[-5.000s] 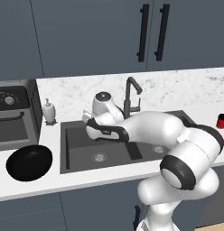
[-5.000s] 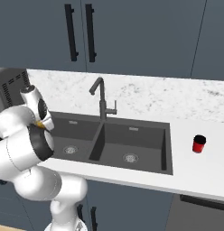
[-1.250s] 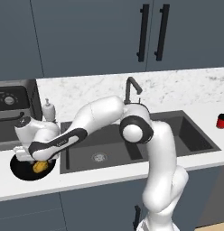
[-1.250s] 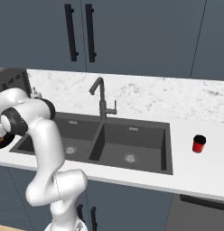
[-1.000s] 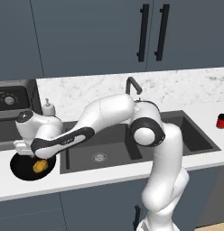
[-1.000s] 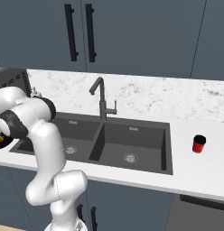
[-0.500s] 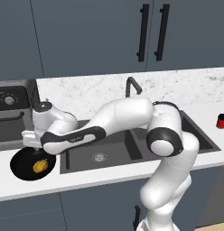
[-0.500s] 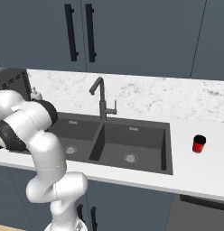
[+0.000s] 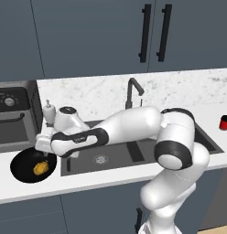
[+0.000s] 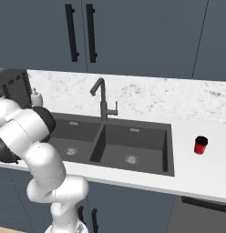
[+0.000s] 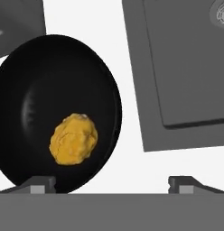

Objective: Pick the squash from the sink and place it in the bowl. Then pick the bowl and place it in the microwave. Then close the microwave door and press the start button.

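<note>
Presently the squash (image 11: 73,138) lies inside the bowl (image 11: 109,81) on the tabletop (image 9: 24,186) left of the sink (image 9: 133,157). Gripper (image 11: 111,182) is spread wide, empty, above. Risk: a shallow rim grip could let the glossy bowl slip and tip the squash out.

From the left base view you look forward and down from behind the arm's left, over the sink (image 9: 133,151), with the bowl (image 9: 24,167) at lower left. The right base view gives you the same sink (image 10: 115,145) from the other side, about as far back, and both take in the faucet (image 9: 132,91) and the red cup (image 9: 224,122). Your hand view hangs close above the table, facing straight down on the bowl (image 11: 23,72) and a corner of the sink (image 11: 186,67).
</note>
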Controlling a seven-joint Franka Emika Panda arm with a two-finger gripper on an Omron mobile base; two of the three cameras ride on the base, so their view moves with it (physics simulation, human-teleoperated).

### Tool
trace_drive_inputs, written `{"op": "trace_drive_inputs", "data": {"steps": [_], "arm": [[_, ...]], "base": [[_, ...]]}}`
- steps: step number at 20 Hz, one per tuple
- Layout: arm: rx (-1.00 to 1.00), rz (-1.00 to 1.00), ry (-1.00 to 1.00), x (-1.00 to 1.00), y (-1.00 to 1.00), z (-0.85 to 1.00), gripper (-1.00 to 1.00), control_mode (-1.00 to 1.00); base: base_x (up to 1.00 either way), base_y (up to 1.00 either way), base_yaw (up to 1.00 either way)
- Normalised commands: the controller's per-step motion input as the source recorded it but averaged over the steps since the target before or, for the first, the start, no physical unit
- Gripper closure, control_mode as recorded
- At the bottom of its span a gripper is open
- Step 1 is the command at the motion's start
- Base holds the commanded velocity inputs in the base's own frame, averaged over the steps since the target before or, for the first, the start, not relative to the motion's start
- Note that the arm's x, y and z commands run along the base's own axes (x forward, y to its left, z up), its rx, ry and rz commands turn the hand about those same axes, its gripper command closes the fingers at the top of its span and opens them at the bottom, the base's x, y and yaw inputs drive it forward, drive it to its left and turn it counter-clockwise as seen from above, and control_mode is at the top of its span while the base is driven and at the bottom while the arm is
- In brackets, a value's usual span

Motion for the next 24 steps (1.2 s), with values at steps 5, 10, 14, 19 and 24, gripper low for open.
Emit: {"op": "trace_drive_inputs", "data": {"steps": [5, 10, 14, 19, 24], "arm": [[0.00, 0.04, 0.20, 0.21, 0.00, -0.35, -1.00, -1.00], [0.00, 0.02, 0.09, 0.49, 0.02, -0.16, -1.00, -1.00], [0.00, 0.00, 0.02, 0.72, 0.12, 0.00, -1.00, -1.00], [0.00, 0.00, 0.04, 0.34, 0.21, -0.16, -1.00, -1.00], [0.00, 0.01, 0.00, -0.01, 0.22, -0.19, -1.00, -1.00]], "base": [[0.00, 0.00, 0.00], [0.00, 0.00, 0.00], [0.00, 0.00, 0.00], [0.00, 0.00, 0.00], [0.00, 0.00, 0.00]]}}
